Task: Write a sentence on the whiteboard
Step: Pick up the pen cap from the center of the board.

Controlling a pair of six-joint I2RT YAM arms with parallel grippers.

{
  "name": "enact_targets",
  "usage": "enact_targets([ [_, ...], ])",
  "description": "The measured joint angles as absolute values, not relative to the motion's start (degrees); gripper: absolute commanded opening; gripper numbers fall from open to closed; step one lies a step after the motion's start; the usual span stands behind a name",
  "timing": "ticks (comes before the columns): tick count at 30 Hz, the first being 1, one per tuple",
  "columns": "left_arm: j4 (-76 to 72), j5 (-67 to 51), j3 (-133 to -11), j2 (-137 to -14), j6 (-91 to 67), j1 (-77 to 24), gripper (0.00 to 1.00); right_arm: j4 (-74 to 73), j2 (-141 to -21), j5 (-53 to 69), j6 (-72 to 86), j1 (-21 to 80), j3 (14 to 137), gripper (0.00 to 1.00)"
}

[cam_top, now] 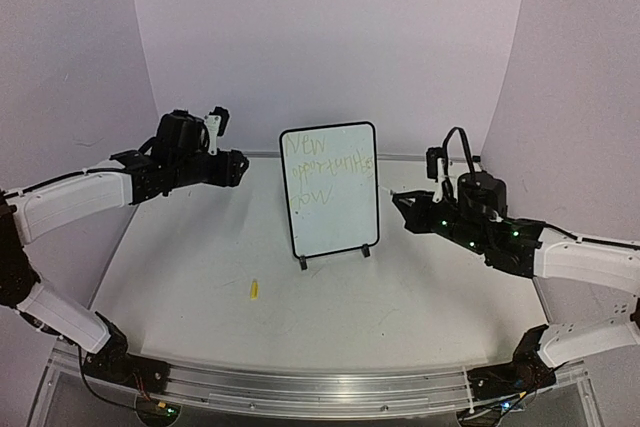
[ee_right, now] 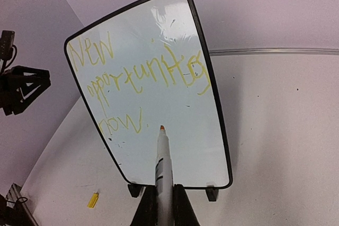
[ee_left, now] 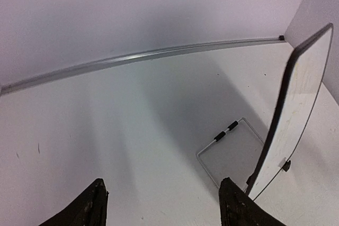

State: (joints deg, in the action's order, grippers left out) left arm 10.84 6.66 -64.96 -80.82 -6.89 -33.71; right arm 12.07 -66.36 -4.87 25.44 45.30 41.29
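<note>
Overhead, the top camera shows a white desk point(cam_top: 200, 257) with pale purple walls point(cam_top: 330, 37) curving round it at the back and sides. A shiny metal rail point(cam_top: 300, 387) runs along the near edge. The whiteboard point(cam_top: 335, 222) stands upright near the middle of the desk on two small black feet, facing the arms. It is white, with a thin black frame and round corners. The sentence point(cam_top: 328, 172) sits in its top half, in faint yellow-green lines that are hard to read from up here. A small yellow cap point(cam_top: 254, 289) lies on the desk in front of the board, a bit to the left and apart from it. The left pincer point(cam_top: 238, 167) hangs to the left of the board and does not touch it. The right pincer point(cam_top: 400, 202) is just beside the board's right edge.

From the left wrist, the two fingers point(ee_left: 90, 207) stand apart with nothing between them. The board shows side-on at the right, so its words cannot be read. Only this view shows a thin wire loop point(ee_left: 225, 131) with two black sleeves, lying flat on the desk close to the board's bottom edge.

From the right wrist, the pincer is clamped on a white marker point(ee_right: 164, 168) that points up at the board. Its orange tip is in front of the plain white part under the words; I cannot tell if it touches. Only in this view are the yellow words clear: "New", then something like "opportunity", then "now".
</note>
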Motion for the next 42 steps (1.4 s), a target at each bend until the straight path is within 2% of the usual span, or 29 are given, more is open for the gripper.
enact_targets([
  [10,15.9,10.9,-48.5,-75.6,-32.7,-34.9,0.70,10.8,-67.8,1.8,28.8,45.6,38.6,0.00],
  [14,17.4,9.9,-44.9,-75.6,-37.1,-39.1,0.70,10.6,-69.7,3.9,30.1,46.3,38.2,0.00],
  [19,16.2,7.2,-42.3,-76.7,-41.3,-42.7,0.64,11.3,-71.7,6.0,32.3,46.9,36.7,0.00],
  [26,15.0,5.7,-40.5,-80.3,-45.1,-48.3,0.63,12.3,-72.2,7.6,34.0,47.0,36.2,0.00],
  [30,15.0,5.2,-40.5,-82.1,-45.2,-49.6,0.59,12.4,-72.4,8.2,34.3,47.0,36.2,0.00],
  [37,15.0,4.3,-40.5,-85.0,-45.6,-51.4,0.42,12.5,-73.1,8.5,35.0,47.0,36.2,0.00],
  [42,14.9,4.2,-40.5,-86.3,-45.3,-52.2,0.36,12.5,-73.8,8.7,35.0,47.0,36.2,0.00],
])
